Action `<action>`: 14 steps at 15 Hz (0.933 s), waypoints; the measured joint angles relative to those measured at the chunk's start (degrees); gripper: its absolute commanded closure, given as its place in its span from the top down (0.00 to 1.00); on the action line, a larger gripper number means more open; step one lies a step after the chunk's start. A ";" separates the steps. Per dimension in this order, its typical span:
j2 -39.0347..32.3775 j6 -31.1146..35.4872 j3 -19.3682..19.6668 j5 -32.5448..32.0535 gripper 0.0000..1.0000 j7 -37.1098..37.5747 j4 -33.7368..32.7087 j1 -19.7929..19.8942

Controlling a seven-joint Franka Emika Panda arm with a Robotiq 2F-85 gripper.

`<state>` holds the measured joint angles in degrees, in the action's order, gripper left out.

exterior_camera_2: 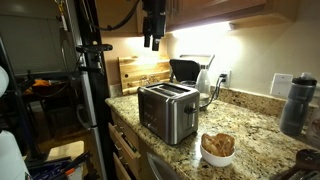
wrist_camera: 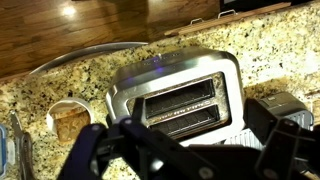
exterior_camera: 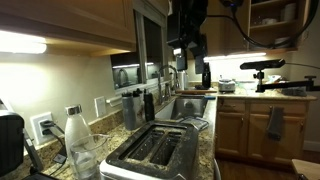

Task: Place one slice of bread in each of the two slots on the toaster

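The shiny steel toaster (exterior_camera: 155, 150) (exterior_camera_2: 167, 110) (wrist_camera: 175, 95) stands on the granite counter. Its two slots (wrist_camera: 181, 98) (wrist_camera: 187, 119) run side by side along the top. They look dark, and no bread shows in them. Tan-brown bread slices (exterior_camera_2: 218, 144) (wrist_camera: 70, 123) lie in a white bowl (exterior_camera_2: 218, 158) beside the toaster. My gripper (exterior_camera: 186, 48) (exterior_camera_2: 152, 32) (wrist_camera: 190, 150) hangs well above the toaster. It is open and empty, with its fingers spread over the toaster's near side in the wrist view.
A glass bottle (exterior_camera: 75, 135) stands next to the toaster. A black contact grill (exterior_camera_2: 185, 70) and wooden cutting boards (exterior_camera_2: 140, 72) stand at the back wall. A dark bottle (exterior_camera_2: 297, 105) stands on the counter. A sink (exterior_camera: 190, 105) lies beyond the toaster. A camera tripod (exterior_camera_2: 88, 80) stands by the counter edge.
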<state>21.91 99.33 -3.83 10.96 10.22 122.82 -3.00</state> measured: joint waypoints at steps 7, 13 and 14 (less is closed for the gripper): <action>0.00 0.00 0.00 0.00 1.00 0.00 0.00 0.00; -0.05 1.81 -0.01 -0.46 1.00 0.51 0.00 0.45; -0.05 2.58 -0.03 -0.57 1.00 1.10 0.00 0.70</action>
<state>21.85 101.91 -3.86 10.39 11.32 122.81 -2.30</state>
